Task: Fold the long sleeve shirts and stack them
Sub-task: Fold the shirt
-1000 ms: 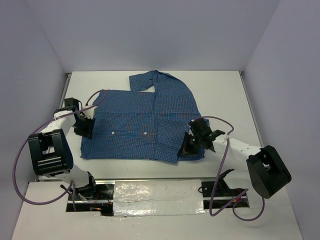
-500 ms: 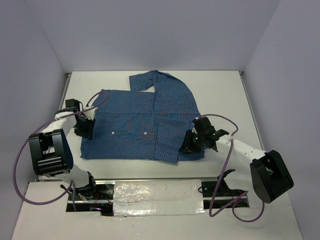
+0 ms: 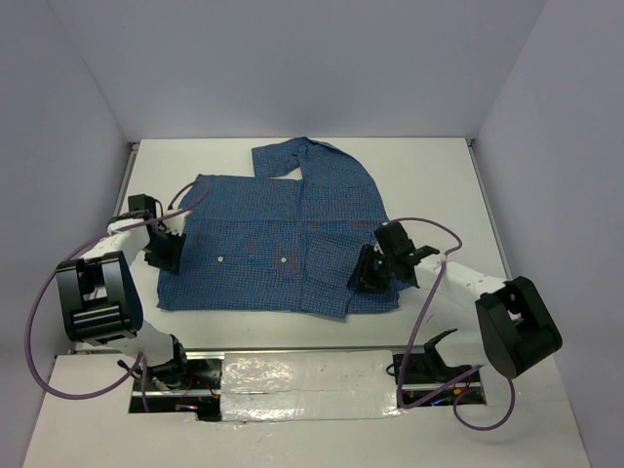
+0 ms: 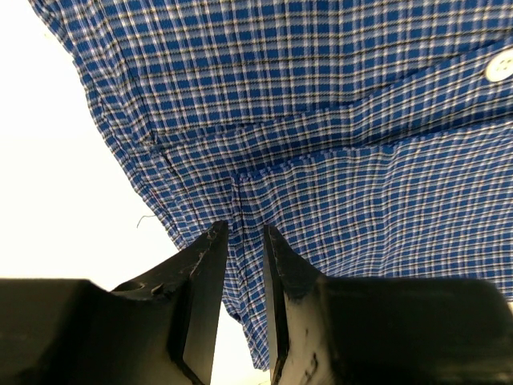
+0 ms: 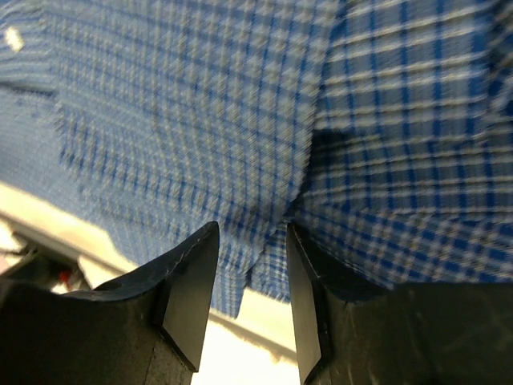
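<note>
One blue finely checked long sleeve shirt (image 3: pixel 278 239) is lying spread across the middle of the white desk (image 3: pixel 439 185), and its near hem is running close to the desk's near edge. Its right part is lying doubled over the body, making a darker, thicker panel. A further piece of cloth is reaching toward the far wall. Two small white buttons (image 3: pixel 221 258) are showing on the flat front.

The left gripper (image 3: pixel 164 252) is sitting at the shirt's left edge. In the left wrist view its fingers (image 4: pixel 204 281) are standing close together, part open and holding nothing, and the creased cloth is lying beneath them. One white button (image 4: pixel 501 64) is showing at the upper right of that view.

The right gripper (image 3: pixel 366 273) is hovering at the shirt's near right corner, over the doubled panel. In the right wrist view its fingers (image 5: pixel 188 281) are standing clearly apart, holding nothing, and the checked cloth is lying beneath the gap, its edge crossing bare desk.
</note>
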`<state>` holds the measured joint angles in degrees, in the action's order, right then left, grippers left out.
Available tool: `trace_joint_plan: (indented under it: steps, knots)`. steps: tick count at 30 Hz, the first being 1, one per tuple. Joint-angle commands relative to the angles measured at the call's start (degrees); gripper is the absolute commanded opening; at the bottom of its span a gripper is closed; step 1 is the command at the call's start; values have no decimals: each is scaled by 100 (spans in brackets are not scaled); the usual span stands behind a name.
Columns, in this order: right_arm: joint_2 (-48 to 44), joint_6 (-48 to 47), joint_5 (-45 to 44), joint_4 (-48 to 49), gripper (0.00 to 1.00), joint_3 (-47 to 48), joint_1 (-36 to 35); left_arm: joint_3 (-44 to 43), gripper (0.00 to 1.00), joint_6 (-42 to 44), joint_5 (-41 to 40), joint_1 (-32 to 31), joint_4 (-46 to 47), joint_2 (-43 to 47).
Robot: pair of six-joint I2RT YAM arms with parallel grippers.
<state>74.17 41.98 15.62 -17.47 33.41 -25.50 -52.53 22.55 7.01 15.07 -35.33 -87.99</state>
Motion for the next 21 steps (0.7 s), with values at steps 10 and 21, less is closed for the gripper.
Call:
trace_joint_plan:
  steps: [10,21]
  knots:
    - [458,-31,-832,236,4,342,106,156,37,145,-147,-4,27,159]
    - [-779,-393,-1543,-1406,92,966,491,-354,71,136,187,460,-1229,282]
